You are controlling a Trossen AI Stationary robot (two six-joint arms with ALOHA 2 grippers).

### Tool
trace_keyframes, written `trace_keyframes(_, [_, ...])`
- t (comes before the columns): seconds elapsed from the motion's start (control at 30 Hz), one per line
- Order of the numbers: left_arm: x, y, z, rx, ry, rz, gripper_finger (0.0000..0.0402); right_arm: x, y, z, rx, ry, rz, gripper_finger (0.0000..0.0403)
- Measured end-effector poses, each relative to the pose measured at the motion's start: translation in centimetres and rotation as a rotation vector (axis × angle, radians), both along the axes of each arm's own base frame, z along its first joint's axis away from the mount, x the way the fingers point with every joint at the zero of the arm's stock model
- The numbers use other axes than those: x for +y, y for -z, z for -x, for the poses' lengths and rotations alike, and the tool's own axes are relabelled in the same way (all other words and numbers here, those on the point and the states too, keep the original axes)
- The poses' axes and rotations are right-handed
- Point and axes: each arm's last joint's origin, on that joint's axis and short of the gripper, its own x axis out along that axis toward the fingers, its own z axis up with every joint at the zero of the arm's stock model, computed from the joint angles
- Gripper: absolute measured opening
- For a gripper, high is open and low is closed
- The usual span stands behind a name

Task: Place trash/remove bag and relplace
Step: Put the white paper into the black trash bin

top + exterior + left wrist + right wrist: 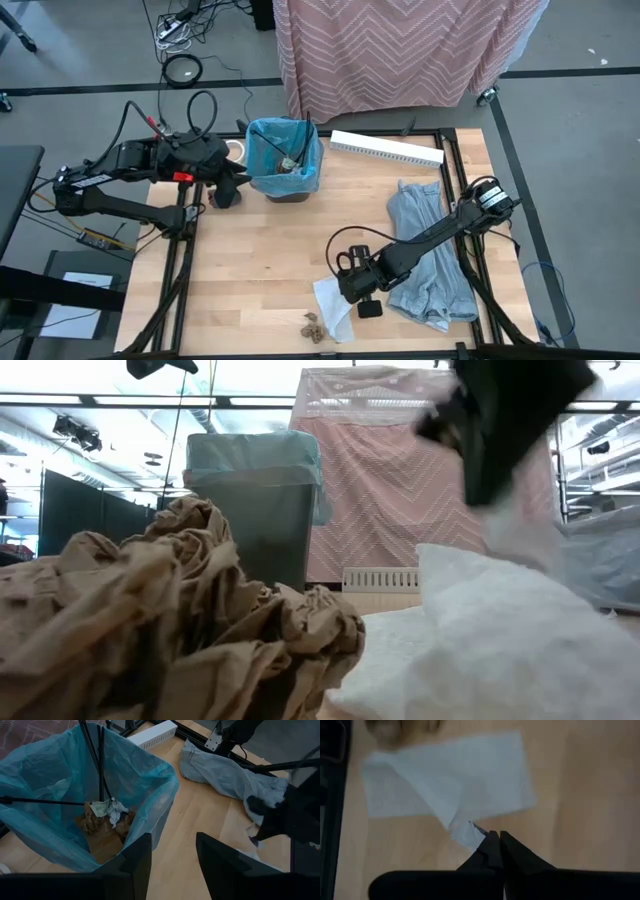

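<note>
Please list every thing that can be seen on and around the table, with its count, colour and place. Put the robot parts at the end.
bin: one, lined with a light blue bag, far side of the table, left of centre
trash in the bin: several brown and white scraps, at the bottom of the bag
white tissue: one, white, near edge, centre
brown crumpled lump: one, brown, near edge, beside the tissue
grey cloth: one, pale grey-blue, right side
white strip: one, white, far edge, right of the bin
striped cloth: one, pink and white, behind the table
left gripper: open, beside the bin
right gripper: shut on a corner of the tissue
</note>
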Motion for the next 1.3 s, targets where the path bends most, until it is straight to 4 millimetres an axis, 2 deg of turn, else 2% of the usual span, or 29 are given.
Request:
trace_keyframes(0.17, [0.0,0.0,0.0,0.0,0.001,0.001,0.0162,-1.1,-5.3,-1.4,-0.089,-0.029,0.123,0.0])
trace_keyframes(0.3, [0.0,0.0,0.0,-0.001,0.001,0.001,0.0162,-3.8,-9.5,-2.7,-0.172,-0.033,0.232,0.0])
trace_keyframes(0.47, [0.0,0.0,0.0,-0.002,0.001,0.001,0.0162,-9.8,-14.3,-4.9,-0.316,0.027,0.32,0.0])
trace_keyframes(0.57, [0.0,0.0,0.0,-0.002,0.001,0.001,0.0162,-14.1,-17.5,-6.0,-0.458,0.088,0.366,0.0])
trace_keyframes(0.7, [0.0,0.0,0.0,-0.002,0.0,0.0,0.0162,-20.3,-20.1,-6.6,-0.608,0.198,0.388,0.0])
trace_keyframes(0.83, [0.0,0.0,0.0,-0.001,-0.013,-0.008,0.0162,-25.8,-20.3,-6.9,-0.682,0.302,0.321,0.0])
trace_keyframes(0.97, [0.1,0.0,0.0,-0.002,-0.016,-0.01,0.0162,-29.4,-18.9,-7.7,-0.691,0.332,0.247,0.0])
trace_keyframes(1.13, [0.1,0.0,0.0,0.002,-0.016,-0.01,0.0162,-30.2,-16.4,-9.1,-0.634,0.315,0.19,0.0011])
trace_keyframes(1.23, [0.1,0.0,0.0,0.002,-0.017,-0.011,0.0162,-30.1,-15.2,-9.8,-0.601,0.238,0.188,0.0043])
trace_keyframes(1.3, [0.1,0.0,0.0,0.002,-0.017,-0.011,0.0162,-29.8,-15.2,-10.1,-0.615,0.212,0.18,0.0072])
